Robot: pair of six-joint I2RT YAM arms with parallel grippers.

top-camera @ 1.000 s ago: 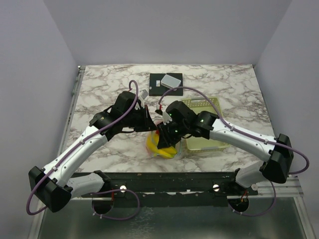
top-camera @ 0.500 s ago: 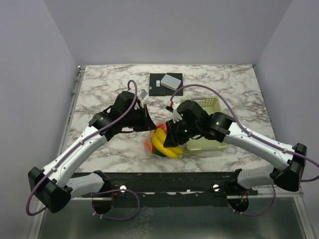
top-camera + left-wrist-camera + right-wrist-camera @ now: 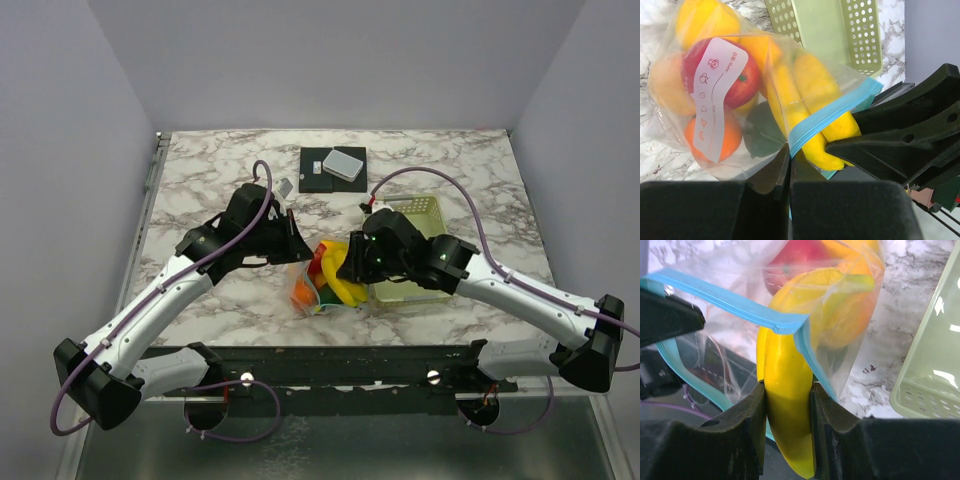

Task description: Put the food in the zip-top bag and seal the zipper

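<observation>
The zip-top bag lies between my two arms with its mouth toward the right arm. Through the clear plastic I see food: a red apple, an orange, a lemon and a dark green piece. My left gripper is shut on the bag's edge by the light blue zipper. My right gripper is shut on a yellow banana. The banana's far half reaches in through the bag's open mouth. The zipper gapes around it.
The pale yellow-green slotted basket stands just right of the bag, under my right forearm, and looks empty in the left wrist view. A grey box rests on a black pad at the back of the marble table.
My right arm has swung its elbow out to the right and turned the banana toward the bag's mouth. The bag has shifted slightly left and forward. The left gripper keeps its hold.
</observation>
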